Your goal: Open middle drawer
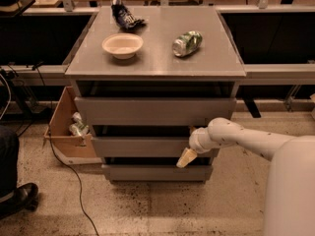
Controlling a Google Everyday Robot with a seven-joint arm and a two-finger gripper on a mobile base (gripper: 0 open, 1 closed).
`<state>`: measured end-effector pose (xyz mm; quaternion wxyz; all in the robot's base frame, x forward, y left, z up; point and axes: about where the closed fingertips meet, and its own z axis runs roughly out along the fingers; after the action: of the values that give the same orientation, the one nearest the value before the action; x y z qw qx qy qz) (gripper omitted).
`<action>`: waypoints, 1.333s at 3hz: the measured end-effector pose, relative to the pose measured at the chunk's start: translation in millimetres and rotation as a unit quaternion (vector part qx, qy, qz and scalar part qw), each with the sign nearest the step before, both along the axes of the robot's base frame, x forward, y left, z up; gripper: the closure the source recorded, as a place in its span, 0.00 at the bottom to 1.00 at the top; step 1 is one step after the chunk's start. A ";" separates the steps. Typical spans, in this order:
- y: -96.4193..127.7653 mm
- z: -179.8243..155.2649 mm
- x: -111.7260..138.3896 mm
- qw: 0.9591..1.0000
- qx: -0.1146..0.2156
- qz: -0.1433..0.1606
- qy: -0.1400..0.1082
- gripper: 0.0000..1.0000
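Observation:
The grey cabinet has three handleless drawer fronts stacked below its top. The middle drawer (pixel 142 146) has a flat front of medium height, between the taller top drawer (pixel 155 111) and the narrow bottom drawer (pixel 156 172). My gripper (pixel 187 155) is at the right part of the middle drawer's front, one beige finger (pixel 186 158) hanging down over its lower edge. My white arm (pixel 246 139) reaches in from the right. The middle drawer looks nearly flush with the cabinet.
On the cabinet top (pixel 157 65) stand a white bowl (pixel 122 45), a crushed green can (pixel 187 43) and a dark chip bag (pixel 125 16). An open cardboard box (pixel 66 132) with cans sits on the floor at the left, a black cable (pixel 74 181) beside it.

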<state>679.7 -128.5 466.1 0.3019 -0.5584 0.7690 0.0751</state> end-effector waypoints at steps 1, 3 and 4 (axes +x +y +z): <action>-13.7 -24.4 12.5 1.000 0.000 -0.027 0.013 0.00; -20.1 -42.0 10.1 0.999 -0.004 -0.031 0.028 0.39; -21.0 -32.9 -5.5 0.999 -0.003 -0.020 0.032 0.55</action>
<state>674.2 -149.5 433.2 0.2767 -0.5413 0.7895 0.0844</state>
